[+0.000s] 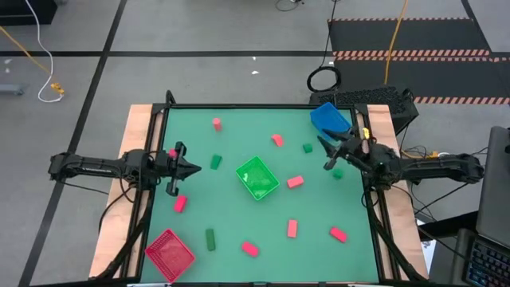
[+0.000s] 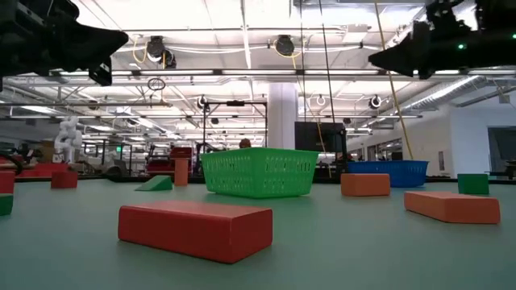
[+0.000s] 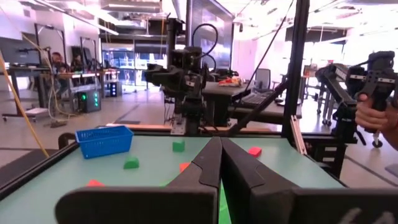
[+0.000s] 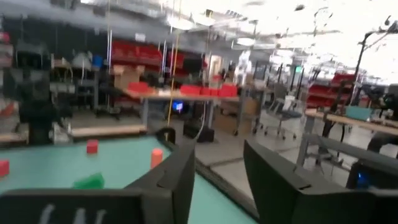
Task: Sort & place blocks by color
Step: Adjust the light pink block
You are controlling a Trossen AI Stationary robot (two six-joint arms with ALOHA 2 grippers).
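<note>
Both grippers are empty, left gripper [image 1: 191, 168] pinched together, right gripper [image 1: 329, 154] partly open high above the table.

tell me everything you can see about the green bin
The green bin is a rectangular, open-topped basket with mesh-like walls that look like plastic. It sits upright near the middle of the green table, turned diagonally to the table's edges. Nothing seems to lie inside. No gripper touches it, and the blocks around it lie apart from it.
</note>
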